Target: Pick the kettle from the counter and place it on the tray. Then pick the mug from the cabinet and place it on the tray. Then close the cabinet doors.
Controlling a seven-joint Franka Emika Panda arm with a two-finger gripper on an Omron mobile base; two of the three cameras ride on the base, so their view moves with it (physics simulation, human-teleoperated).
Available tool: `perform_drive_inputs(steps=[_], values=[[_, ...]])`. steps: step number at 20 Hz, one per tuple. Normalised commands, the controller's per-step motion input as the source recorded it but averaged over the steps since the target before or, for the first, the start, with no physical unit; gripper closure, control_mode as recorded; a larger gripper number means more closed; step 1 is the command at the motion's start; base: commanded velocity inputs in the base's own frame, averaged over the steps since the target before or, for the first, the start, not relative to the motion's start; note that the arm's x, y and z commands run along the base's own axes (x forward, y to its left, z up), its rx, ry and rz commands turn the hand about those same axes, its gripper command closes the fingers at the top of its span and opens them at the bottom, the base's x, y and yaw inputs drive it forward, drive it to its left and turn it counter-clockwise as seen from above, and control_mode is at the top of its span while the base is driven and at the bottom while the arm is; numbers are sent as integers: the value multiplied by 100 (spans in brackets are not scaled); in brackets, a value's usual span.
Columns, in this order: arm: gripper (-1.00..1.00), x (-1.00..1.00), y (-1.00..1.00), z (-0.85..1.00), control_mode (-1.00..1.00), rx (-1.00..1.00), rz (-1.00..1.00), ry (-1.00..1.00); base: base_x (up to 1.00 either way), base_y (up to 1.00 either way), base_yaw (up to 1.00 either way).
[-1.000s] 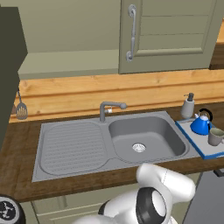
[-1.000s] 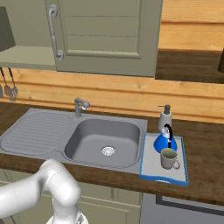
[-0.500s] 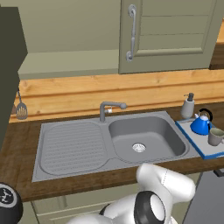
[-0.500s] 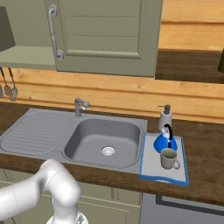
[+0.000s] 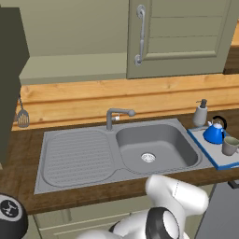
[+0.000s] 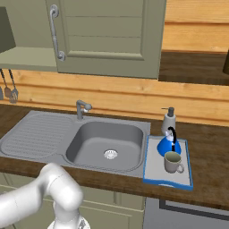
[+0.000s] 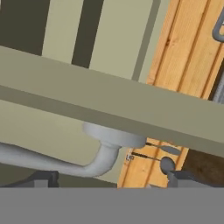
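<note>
The blue kettle [image 6: 169, 145] and the grey mug [image 6: 172, 162] both stand on the blue-rimmed tray [image 6: 154, 172], right of the sink on the dark counter [image 6: 210, 152]. They show again in the left base view: kettle [image 5: 214, 133], mug [image 5: 229, 145], tray [image 5: 205, 145]. The olive cabinet's left door [image 5: 11, 84] is swung out, baring the pale inner shelf [image 5: 70, 70]; its right door [image 5: 182, 37] is shut. In the hand view my gripper [image 7: 112, 180] is open just below that open door's edge [image 7: 109, 103] and its silver bar handle [image 7: 98, 162]. Nothing is between the fingers.
The steel sink [image 5: 154, 147] with its faucet [image 5: 114, 116] fills the middle of the counter. A grey soap pump bottle [image 5: 200, 113] stands behind the tray. Utensils [image 6: 9, 87] hang on the wood panelling at the left. My arm's elbow [image 5: 177, 196] rises at the counter's front.
The dark round end of my arm at the lower left of the left base view has shifted slightly upward. Kettle, mug, tray and doors stand as before.
</note>
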Motion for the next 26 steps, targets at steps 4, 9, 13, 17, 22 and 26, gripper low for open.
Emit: perform_drive_inputs(steps=[4,9,13,17,22,26], values=[[-100,9,1,0,-100,16,-13,3,0,0,0],[-100,27,-4,0,-100,15,-15,6,0,0,0],[-100,28,-26,0,-100,14,-15,8,0,0,0],[-100,34,-41,0,-100,14,-15,9,0,0,0],[-100,41,-52,0,-100,14,-14,9,0,0,0],[-100,50,-60,0,-100,14,-14,5,0,0,0]])
